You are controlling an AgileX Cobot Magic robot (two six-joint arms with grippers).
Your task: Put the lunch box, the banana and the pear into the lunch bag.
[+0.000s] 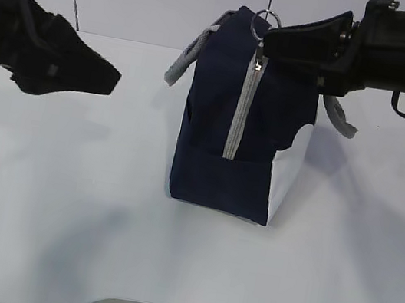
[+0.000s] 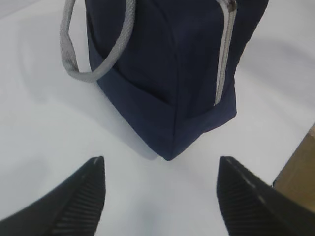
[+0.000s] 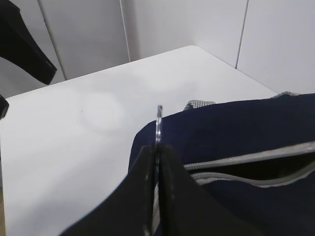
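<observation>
While the lunch bag (image 1: 226,148) stands upright near the middle of the white table (image 1: 59,221), its narrow zippered end faces the exterior camera. On that end, a grey zipper (image 1: 239,111) runs vertically from the top edge down to a seam above the base. A metal ring pull (image 1: 264,22) projects above the top edge of the bag. One grey webbing handle (image 1: 192,49) loops out on the left side, and a second handle (image 1: 340,116) hangs on the right side. A white lower patch (image 1: 287,177) covers the right-hand face near the base.

Lunch box, banana and pear do not show in any view; whether they are inside the bag cannot be told.

The right gripper (image 3: 157,152) reaches in from the upper right of the exterior view to the top of the bag. Its jaws are pressed together on the ring pull, which stands edge-on between the fingertips in the right wrist view. Beside the pull, that view shows the top zipper tape parted along a dark slit.

The left gripper (image 2: 160,169) hangs above the table at the left, apart from the bag. Its two ribbed fingers (image 2: 83,196) stand wide apart with nothing between them, pointed toward the bag's lower corner.
</observation>
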